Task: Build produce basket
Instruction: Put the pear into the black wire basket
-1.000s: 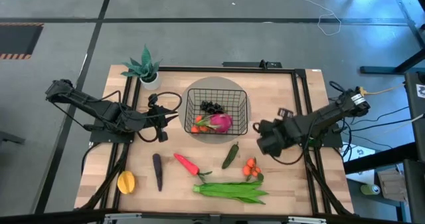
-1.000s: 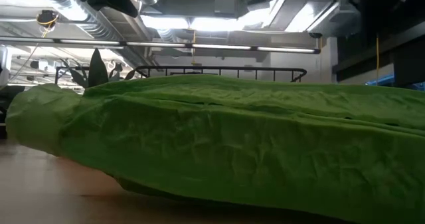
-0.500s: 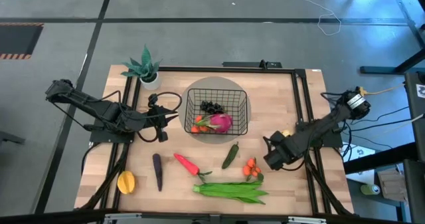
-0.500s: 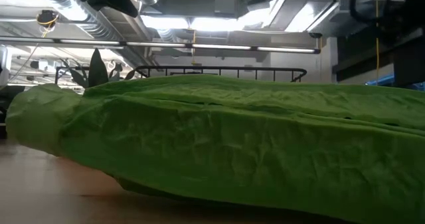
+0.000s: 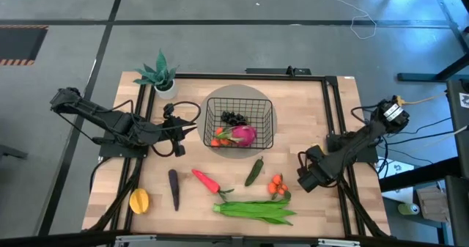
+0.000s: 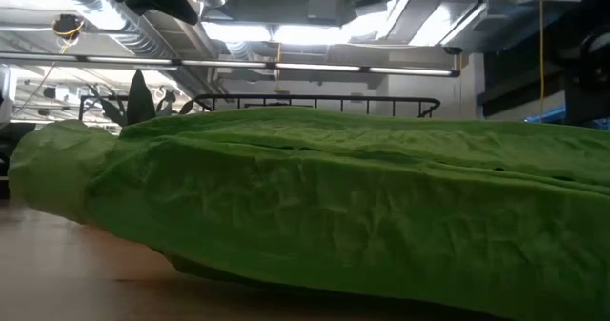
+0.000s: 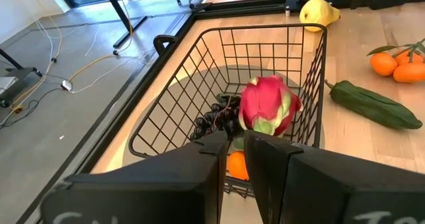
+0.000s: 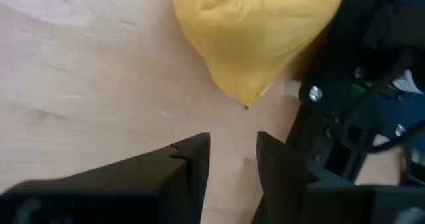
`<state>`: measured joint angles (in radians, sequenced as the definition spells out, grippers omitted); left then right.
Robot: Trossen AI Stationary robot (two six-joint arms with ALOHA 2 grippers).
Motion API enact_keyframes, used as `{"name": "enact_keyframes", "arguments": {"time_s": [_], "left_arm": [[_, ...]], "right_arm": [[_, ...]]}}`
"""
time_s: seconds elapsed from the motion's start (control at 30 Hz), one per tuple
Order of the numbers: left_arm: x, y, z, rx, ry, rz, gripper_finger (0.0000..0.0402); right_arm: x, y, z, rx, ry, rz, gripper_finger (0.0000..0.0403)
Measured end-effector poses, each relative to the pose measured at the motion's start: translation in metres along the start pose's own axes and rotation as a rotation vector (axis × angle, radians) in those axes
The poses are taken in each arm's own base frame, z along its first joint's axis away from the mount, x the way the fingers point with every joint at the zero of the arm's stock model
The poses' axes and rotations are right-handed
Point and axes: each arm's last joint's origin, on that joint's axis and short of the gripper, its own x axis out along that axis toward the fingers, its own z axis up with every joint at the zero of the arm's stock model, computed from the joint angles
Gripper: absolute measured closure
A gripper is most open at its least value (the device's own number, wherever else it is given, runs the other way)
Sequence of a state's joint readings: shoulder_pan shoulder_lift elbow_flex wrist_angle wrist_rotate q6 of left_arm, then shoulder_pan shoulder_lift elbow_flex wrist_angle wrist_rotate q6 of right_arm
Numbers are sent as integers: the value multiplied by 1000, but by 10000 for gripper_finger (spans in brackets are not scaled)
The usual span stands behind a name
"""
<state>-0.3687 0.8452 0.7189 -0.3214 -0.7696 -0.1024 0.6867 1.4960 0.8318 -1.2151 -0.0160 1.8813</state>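
1. Right gripper (image 5: 306, 179) has swung from mid-frame toward lower right since the earlier frame.
2. Jaws part-open, empty, beside pear (image 8: 255, 34).
3. Basket (image 5: 239, 124) centre frame; left gripper (image 7: 231, 159) nearly closed, empty.
4. Next, likely: descend, close on pear.

basket (image 5: 239, 124): square black wire grid, upright at the table's middle
inside basket: pink dragon fruit (image 5: 244, 135), dark grapes (image 5: 234, 118), an orange fruit (image 5: 218, 140)
in front of basket: cucumber (image 5: 253, 171), red pepper (image 5: 206, 179), eggplant (image 5: 174, 189), mango (image 5: 139, 200), tangerines (image 5: 277, 185), leafy bundle (image 5: 256, 210)

A lab or workshop: exposed ceiling ducts (image 6: 114, 16), concrete floor (image 5: 220, 49), loose cables (image 5: 363, 20).
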Motion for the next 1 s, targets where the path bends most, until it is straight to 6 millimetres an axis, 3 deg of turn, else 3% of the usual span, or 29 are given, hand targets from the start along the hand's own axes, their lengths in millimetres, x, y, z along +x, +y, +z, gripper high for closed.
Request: {"name": "enact_keyframes", "arguments": {"time_s": [0.37, 0.6, 0.87, 1.0], "left_arm": [[0, 0, 0, 4, 0, 0, 358], [0, 0, 0, 15, 0, 0, 358], [0, 0, 0, 35, 1, -4, 358], [0, 0, 0, 35, 1, -5, 358]], "right_arm": [[34, -13, 0, 50, -48, -46, 289], [51, -12, 3, 38, -181, 63, 289], [52, -10, 3, 113, -197, 94, 289], [42, 2, 1, 95, -240, 215, 289]]}}
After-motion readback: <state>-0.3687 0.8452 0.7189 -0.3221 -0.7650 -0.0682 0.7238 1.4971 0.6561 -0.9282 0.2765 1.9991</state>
